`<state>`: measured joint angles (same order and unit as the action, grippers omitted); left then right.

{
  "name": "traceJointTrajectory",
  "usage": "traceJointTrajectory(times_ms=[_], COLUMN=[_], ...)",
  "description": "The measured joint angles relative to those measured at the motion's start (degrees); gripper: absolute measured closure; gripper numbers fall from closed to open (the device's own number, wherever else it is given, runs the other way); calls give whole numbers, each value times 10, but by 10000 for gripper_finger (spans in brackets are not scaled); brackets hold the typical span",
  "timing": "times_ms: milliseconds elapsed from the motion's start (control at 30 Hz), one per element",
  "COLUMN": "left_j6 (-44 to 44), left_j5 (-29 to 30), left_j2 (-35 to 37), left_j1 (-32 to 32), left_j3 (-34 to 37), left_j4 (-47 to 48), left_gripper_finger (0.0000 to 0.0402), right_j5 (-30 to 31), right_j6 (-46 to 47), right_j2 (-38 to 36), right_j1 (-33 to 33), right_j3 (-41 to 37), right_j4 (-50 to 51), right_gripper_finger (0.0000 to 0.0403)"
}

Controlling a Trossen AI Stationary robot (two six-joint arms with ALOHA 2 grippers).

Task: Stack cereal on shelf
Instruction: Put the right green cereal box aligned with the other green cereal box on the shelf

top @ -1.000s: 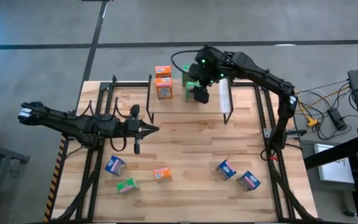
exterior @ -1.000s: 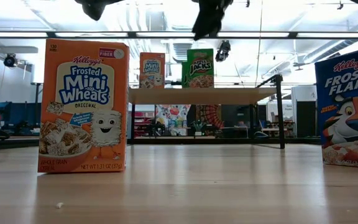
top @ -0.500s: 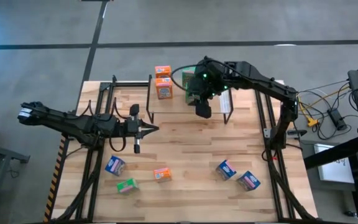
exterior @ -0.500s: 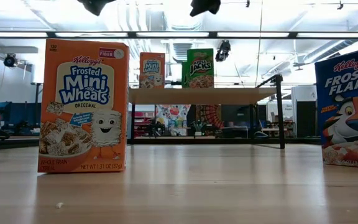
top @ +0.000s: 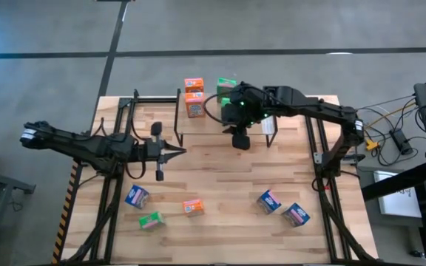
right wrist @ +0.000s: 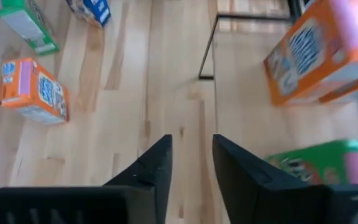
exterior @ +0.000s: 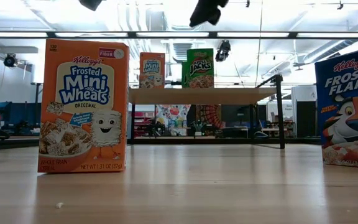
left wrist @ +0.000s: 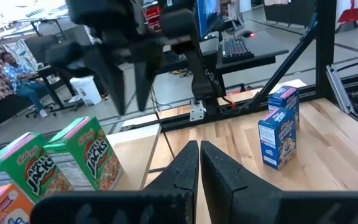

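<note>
Worktop [top: 220, 185]: you have a wooden surface with both arms over it; loose boxes lie along its near side.
Shelf [top: 220, 117]: low plank rack at the far side of the worktop, between the two arms' reach.
Cereal on shelf: two orange boxes [top: 194, 98] stand together toward the left; two green boxes stand just beside them, upright. In the low view the green boxes sit squarely on the plank.
Cereal on worktop: left group has a blue box [top: 137, 196], a green box [top: 151, 220] and an orange box [top: 192, 207]; right group has two blue boxes [top: 281, 207]. All well apart from the shelf.
Right end effector [top: 241, 140]: hangs off the shelf's near edge, empty; its wrist view shows the fingers [right wrist: 154, 168] parted with bare wood between them.
Left end effector [top: 180, 153]: waits at mid-worktop, left of the shelf, fingers [left wrist: 185, 163] pressed together, holding nothing.
Step in hand: likely between placements, green box set down, arm clear of it.
Next move: you should probably send the right arm down to the nearest blue pair, jaws spread wider than a box before descending.
</note>
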<state>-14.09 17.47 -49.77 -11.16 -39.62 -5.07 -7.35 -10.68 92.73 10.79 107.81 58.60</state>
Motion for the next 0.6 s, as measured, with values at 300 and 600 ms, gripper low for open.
traceJointTrajectory(times_ms=[300, 600], left_j6=[-9, -8], left_j5=[0, 0], left_j2=[8, 7], left_j1=[0, 0], left_j3=[0, 0], left_j4=[5, -4], left_gripper_finger=[402, 402], right_j5=[169, 241], right_j6=[72, 61], right_j2=[-76, -131], right_j1=[-8, 7], right_j3=[-165, -315], right_j4=[3, -154], right_gripper_finger=[386, 394])
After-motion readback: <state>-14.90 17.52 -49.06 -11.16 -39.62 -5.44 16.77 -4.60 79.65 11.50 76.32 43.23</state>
